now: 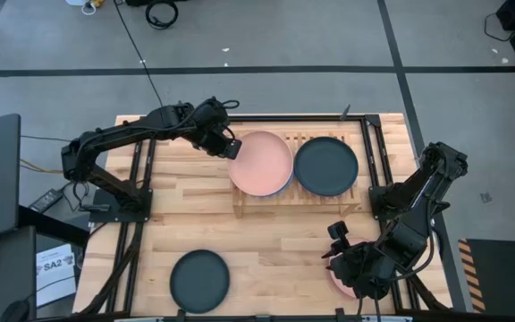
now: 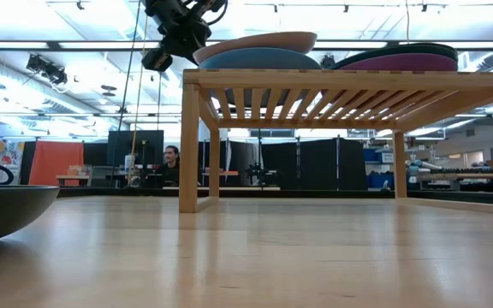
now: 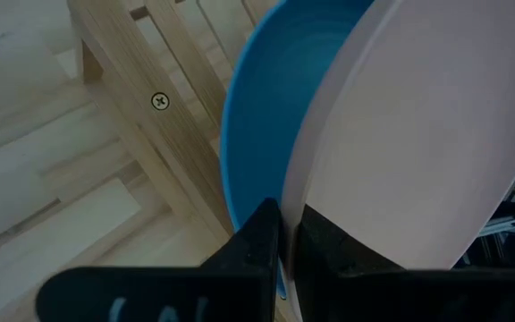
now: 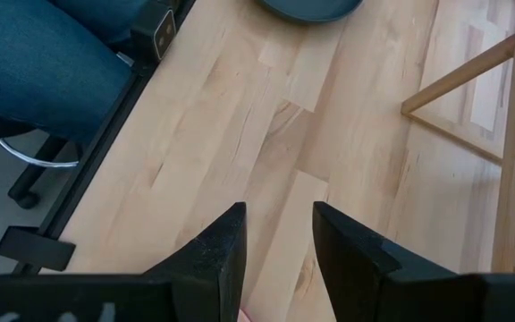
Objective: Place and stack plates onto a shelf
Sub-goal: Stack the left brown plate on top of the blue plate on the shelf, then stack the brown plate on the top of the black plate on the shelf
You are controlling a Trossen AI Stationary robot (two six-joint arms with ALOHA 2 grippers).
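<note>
One blue plate [image 3: 257, 134] under salmon plate [image 1: 261, 162]

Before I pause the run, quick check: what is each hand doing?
Left hand: closed on the salmon plate's rim, over the shelf.
Right hand: open, holding nothing.

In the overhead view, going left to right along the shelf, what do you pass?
left gripper clamped on the rim of the salmon pink plate → dark plate beside it on the shelf.
</note>
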